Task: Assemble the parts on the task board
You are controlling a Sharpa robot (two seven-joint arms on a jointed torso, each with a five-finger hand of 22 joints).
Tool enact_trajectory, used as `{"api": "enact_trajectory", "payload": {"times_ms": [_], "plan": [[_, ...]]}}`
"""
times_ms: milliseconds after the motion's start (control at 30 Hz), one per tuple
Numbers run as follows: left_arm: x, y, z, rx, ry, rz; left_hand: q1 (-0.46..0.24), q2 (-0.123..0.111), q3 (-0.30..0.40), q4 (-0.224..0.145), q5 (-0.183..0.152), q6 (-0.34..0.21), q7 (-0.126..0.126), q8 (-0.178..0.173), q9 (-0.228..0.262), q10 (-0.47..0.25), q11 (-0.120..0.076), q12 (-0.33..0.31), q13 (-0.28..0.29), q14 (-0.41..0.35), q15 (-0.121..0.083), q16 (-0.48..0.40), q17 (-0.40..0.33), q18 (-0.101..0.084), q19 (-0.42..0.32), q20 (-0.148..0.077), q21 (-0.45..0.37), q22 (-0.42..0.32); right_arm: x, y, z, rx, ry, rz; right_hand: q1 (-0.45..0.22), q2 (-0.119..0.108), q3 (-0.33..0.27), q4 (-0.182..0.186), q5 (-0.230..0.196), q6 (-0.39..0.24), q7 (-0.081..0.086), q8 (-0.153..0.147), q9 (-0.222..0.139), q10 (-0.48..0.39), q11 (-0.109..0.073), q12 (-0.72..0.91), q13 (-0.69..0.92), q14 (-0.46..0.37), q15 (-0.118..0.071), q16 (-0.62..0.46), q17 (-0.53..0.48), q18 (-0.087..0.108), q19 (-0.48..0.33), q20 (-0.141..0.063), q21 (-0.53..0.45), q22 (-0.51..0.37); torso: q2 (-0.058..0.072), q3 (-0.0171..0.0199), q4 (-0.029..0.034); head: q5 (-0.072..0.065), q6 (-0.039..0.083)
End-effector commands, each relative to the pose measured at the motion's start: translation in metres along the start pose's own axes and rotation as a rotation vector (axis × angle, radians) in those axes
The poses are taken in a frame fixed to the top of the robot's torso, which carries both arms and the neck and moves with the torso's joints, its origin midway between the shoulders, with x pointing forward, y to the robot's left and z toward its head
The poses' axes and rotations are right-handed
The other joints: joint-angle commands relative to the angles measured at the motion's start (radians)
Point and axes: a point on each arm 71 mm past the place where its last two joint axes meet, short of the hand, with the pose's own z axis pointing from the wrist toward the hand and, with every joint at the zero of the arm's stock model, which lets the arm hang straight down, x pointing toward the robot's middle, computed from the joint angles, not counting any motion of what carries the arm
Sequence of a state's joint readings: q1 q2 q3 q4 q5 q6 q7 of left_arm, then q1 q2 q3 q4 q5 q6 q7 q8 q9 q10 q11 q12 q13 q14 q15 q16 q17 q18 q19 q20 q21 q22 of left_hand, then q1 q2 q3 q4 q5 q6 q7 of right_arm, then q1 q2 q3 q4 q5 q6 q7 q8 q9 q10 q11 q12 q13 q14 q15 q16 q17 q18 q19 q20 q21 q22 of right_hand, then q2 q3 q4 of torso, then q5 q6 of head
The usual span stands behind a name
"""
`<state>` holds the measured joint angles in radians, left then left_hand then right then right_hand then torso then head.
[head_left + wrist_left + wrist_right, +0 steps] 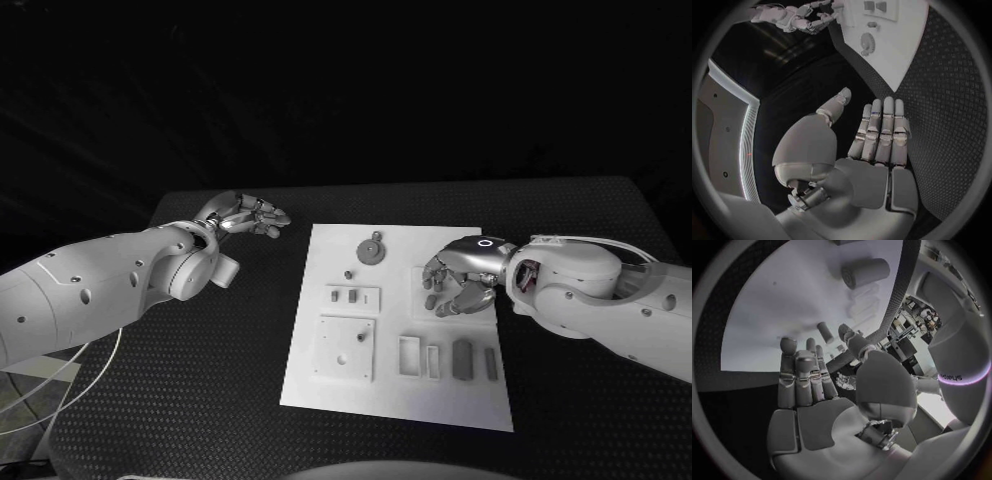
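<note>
The white task board lies in the middle of the table. On it are a round grey part, a small peg, a small plate with two pegs, a square plate and two dark oblong parts by empty slots. My right hand hovers over the board's right side, fingers partly curled and holding nothing. In the right wrist view a short grey peg lies on the board just past the fingertips, and a thick cylinder lies farther off. My left hand is off the board's far left corner, fingers straight, empty.
The black dotted table surrounds the board, with bare room to its left and front. A white cable loops near my left arm at the table's left edge. The left wrist view shows the board's corner and the round part.
</note>
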<state>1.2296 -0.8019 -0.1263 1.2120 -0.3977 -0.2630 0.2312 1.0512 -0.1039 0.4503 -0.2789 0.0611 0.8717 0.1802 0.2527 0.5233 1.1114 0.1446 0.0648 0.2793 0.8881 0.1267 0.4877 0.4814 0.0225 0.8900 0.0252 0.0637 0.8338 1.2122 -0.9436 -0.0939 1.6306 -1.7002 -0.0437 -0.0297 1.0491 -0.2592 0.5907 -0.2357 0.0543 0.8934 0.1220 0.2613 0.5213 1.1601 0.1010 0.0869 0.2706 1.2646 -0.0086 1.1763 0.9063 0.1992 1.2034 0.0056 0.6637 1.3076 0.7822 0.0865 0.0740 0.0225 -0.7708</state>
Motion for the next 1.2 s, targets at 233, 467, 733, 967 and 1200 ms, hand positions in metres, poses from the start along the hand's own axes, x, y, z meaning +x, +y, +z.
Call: {"api": "enact_trajectory", "payload": {"times_ms": [233,467,733,967,1200], "plan": [[-0.0001,-0.0023,0.0003,0.016,0.003,-0.005,0.003,0.007,0.000,0.000,-0.004,-0.005,0.001,0.006,-0.001,-0.002,-0.003,0.005,-0.002,0.007,0.000,-0.005,0.002,0.011,0.003,0.003,0.005,-0.002,0.0095,0.0122,0.0089,-0.036,0.003,-0.052,0.032,0.056,0.015,-0.030,0.004,0.041,0.010,0.026,0.008,0.046,-0.019,0.028,0.015,0.015,-0.022,0.010,-0.006,0.063,0.013,-0.012,0.001,0.019,0.001,0.0006,0.0017,0.002,-0.006],[-0.0008,-0.0020,-0.0001,0.015,0.002,-0.005,0.002,0.007,-0.001,0.000,-0.004,-0.005,0.001,0.006,-0.001,-0.002,-0.002,0.005,-0.002,0.007,0.000,-0.006,0.003,0.011,0.003,0.003,0.005,-0.002,0.0104,0.0129,0.0105,-0.036,0.004,-0.057,0.032,0.084,0.014,-0.043,0.004,0.055,0.012,0.033,0.008,0.067,-0.028,0.039,0.022,0.021,-0.030,0.008,-0.010,0.063,0.017,-0.014,0.001,0.019,0.001,0.0002,0.0010,0.002,-0.010],[-0.0007,-0.0018,-0.0001,0.013,0.004,-0.005,0.001,0.007,-0.001,0.001,-0.004,-0.005,0.001,0.006,-0.002,-0.002,-0.002,0.005,-0.002,0.007,0.000,-0.007,0.004,0.011,0.003,0.003,0.005,-0.003,0.0104,0.0114,0.0109,-0.024,-0.014,-0.093,0.069,0.135,0.022,-0.056,0.004,0.080,0.011,0.045,0.009,0.088,-0.037,0.050,0.029,0.025,-0.040,0.007,-0.013,0.063,0.017,-0.017,0.002,0.020,0.000,0.0008,0.0009,0.003,-0.014],[-0.0008,-0.0018,0.0000,0.013,0.004,-0.005,0.001,0.008,-0.001,0.001,-0.004,-0.005,0.001,0.006,-0.002,-0.002,-0.002,0.005,-0.002,0.007,0.000,-0.008,0.005,0.011,0.003,0.003,0.005,-0.003,0.0092,0.0119,0.0106,-0.024,-0.031,-0.122,0.117,0.202,0.028,-0.059,0.004,0.122,-0.005,0.066,0.016,0.130,-0.054,0.073,0.045,0.026,-0.057,0.009,-0.013,0.063,0.015,-0.019,0.006,0.022,0.000,0.0014,0.0009,0.002,-0.016],[-0.0004,-0.0019,0.0004,0.014,0.004,-0.005,0.001,0.008,-0.001,0.001,-0.004,-0.005,0.001,0.006,-0.002,-0.002,-0.002,0.004,-0.002,0.007,0.000,-0.008,0.005,0.011,0.003,0.003,0.005,-0.003,0.0077,0.0140,0.0107,-0.026,-0.053,-0.139,0.141,0.219,0.021,-0.058,0.004,0.138,-0.010,0.075,0.023,0.147,-0.066,0.086,0.063,0.026,-0.067,0.010,-0.012,0.063,0.016,-0.020,0.010,0.022,0.000,0.0014,0.0008,0.003,-0.017]]}}
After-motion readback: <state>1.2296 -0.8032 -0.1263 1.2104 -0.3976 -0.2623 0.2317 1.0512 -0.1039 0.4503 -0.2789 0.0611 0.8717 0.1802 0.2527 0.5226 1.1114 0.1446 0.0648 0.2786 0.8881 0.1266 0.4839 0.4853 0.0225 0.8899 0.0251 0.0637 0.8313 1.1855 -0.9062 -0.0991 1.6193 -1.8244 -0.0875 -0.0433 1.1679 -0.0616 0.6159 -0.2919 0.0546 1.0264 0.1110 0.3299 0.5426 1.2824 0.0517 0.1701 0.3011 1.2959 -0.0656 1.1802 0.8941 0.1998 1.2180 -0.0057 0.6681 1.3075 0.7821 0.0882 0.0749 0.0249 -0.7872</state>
